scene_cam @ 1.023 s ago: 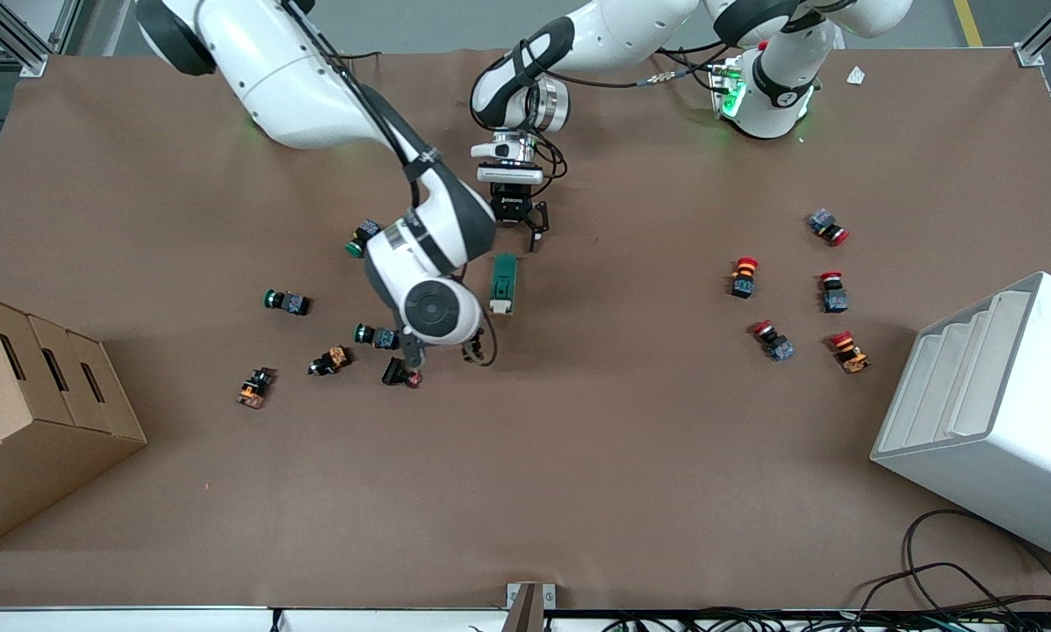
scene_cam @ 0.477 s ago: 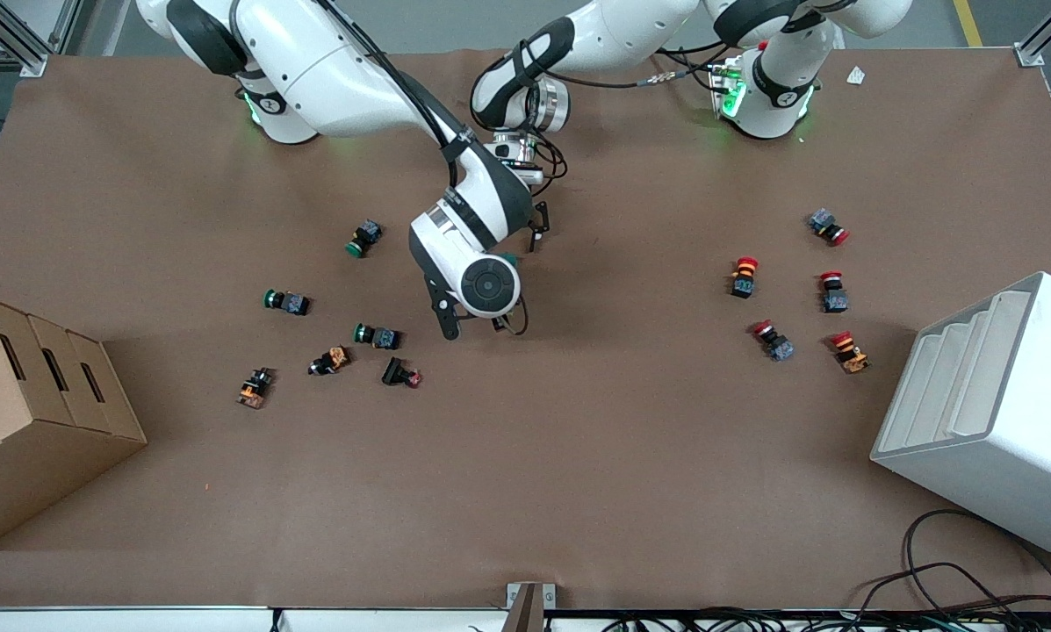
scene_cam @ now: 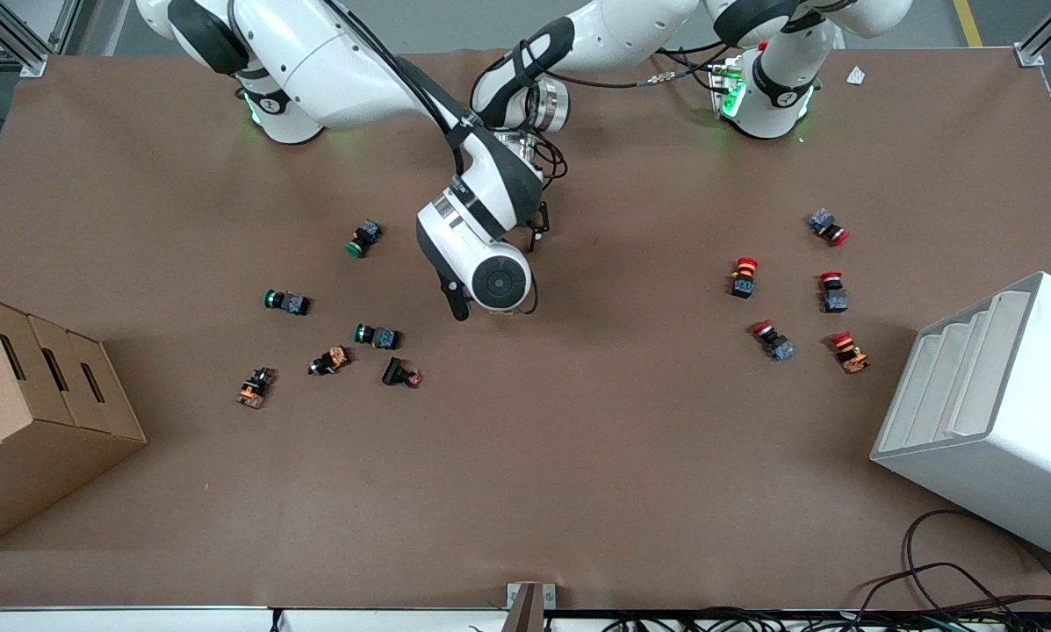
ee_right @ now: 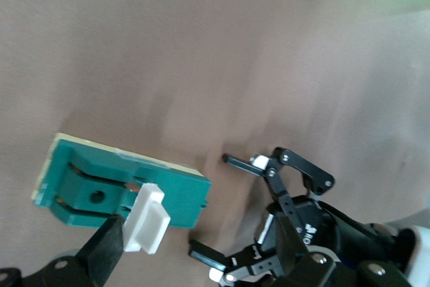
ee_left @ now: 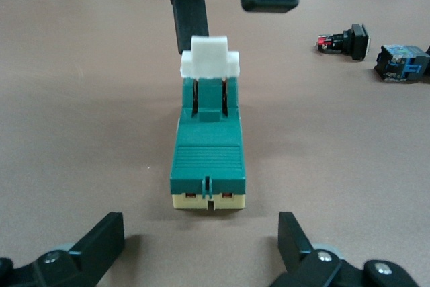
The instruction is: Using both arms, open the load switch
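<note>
The front view looks down from high across the table [scene_cam: 578, 491], facing the arms. Both wrist views sit close over the load switch [ee_left: 208, 159], their shared sight.

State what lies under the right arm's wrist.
The load switch lies on the table there, its white toggle by the right tool. The front view hides it under the wrist.

- right arm [scene_cam: 385, 79] reaching over table [scene_cam: 578, 456] centre, wrist hiding its gripper
- left arm [scene_cam: 630, 35] hanging beside it
- push buttons [scene_cam: 376, 335] lying nearby
</note>
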`<act>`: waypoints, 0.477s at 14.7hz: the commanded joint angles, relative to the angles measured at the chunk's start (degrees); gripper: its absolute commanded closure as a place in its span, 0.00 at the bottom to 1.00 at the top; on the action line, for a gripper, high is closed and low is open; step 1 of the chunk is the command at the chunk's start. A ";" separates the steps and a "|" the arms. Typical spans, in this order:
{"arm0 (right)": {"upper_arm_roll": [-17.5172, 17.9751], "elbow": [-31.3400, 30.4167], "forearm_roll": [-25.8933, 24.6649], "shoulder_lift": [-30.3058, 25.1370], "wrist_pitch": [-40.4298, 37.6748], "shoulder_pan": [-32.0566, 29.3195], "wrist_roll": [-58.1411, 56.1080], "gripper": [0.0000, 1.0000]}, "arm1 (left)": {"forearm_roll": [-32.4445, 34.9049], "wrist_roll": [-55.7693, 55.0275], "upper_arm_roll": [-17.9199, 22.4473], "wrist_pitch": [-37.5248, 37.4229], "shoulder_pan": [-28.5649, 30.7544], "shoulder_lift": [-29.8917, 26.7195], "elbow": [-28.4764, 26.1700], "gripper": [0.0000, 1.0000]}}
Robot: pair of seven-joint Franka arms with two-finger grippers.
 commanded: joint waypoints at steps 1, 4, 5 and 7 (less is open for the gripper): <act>1.49 -1.04 1.09 -0.73 -2.22 -0.89 -0.34 0.00 | 1.01 -1.05 0.82 -0.30 -0.05 2.12 1.20 0.00; 1.40 -3.06 0.65 -0.29 -1.87 -0.36 -0.69 0.00 | 1.01 -1.05 0.82 -0.30 -0.05 2.12 1.11 0.00; 1.32 -3.94 0.47 -0.20 -1.69 -0.19 -1.39 0.00 | 1.01 -1.05 0.82 -0.30 0.04 2.12 1.11 0.00; 1.32 -6.22 -0.93 -0.12 -1.34 -0.01 -2.45 0.00 | 1.01 -1.05 0.82 -0.30 0.21 2.03 1.20 0.00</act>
